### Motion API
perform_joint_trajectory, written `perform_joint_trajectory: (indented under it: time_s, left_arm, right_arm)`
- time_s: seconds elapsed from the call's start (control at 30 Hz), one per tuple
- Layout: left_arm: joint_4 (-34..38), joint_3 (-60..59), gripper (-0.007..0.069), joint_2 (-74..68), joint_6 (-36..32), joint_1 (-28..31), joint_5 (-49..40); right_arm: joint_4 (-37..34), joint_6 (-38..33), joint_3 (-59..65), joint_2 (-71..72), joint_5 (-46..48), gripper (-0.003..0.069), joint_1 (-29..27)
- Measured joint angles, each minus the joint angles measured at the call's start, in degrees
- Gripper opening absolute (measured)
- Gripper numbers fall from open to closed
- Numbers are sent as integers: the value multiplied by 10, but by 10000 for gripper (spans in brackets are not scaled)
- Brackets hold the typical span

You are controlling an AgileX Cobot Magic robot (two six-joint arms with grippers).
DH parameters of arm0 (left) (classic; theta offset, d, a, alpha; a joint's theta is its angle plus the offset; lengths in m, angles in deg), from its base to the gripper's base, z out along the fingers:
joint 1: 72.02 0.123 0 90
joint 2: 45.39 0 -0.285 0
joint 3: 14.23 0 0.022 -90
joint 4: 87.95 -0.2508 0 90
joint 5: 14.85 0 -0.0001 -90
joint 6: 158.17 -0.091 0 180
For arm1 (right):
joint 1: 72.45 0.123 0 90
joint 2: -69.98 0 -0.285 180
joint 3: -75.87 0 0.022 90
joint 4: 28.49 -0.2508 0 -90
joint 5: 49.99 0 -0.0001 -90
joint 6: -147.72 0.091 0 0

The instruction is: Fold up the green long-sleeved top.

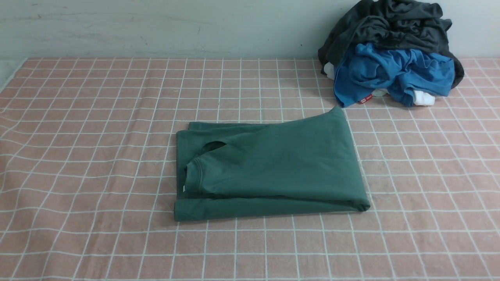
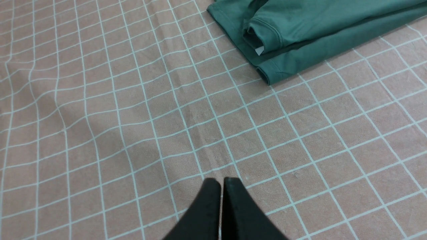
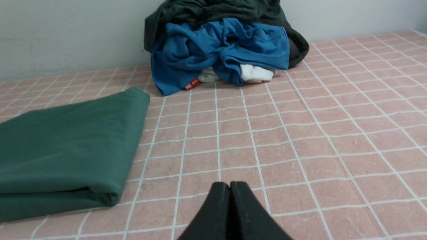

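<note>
The green long-sleeved top (image 1: 273,168) lies folded into a thick rectangle at the centre of the front view, on the pink checked cloth (image 1: 97,117). Its round neck opening faces the left of that frame, and its far right corner points toward the clothes pile in the upper right. That pile has a dark charcoal garment (image 1: 390,27) on top of a bright blue garment (image 1: 394,72), with white fabric (image 1: 424,98) showing underneath. Neither arm appears in the front view.

The left wrist view shows the small white neck label (image 2: 259,50) tucked under the collar, in the upper right of its frame. The left gripper (image 2: 222,186), at the bottom centre, has its black fingers pressed together with nothing between them, above bare cloth.

The right wrist view shows the top's rounded fold edge at lower left and a red tag (image 3: 191,84) on the blue garment. The right gripper (image 3: 230,188) is likewise closed and empty.
</note>
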Motion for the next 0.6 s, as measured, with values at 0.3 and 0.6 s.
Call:
perform_joint_trajectory:
  time_s: [0.3, 0.6]
  left_arm:
    - [0, 0, -3, 0, 0, 0, 0]
    - [0, 0, -3, 0, 0, 0, 0]
  right_arm:
    - [0, -35, -2, 0, 10, -14, -1]
    - [0, -37, -2, 0, 12, -14, -1]
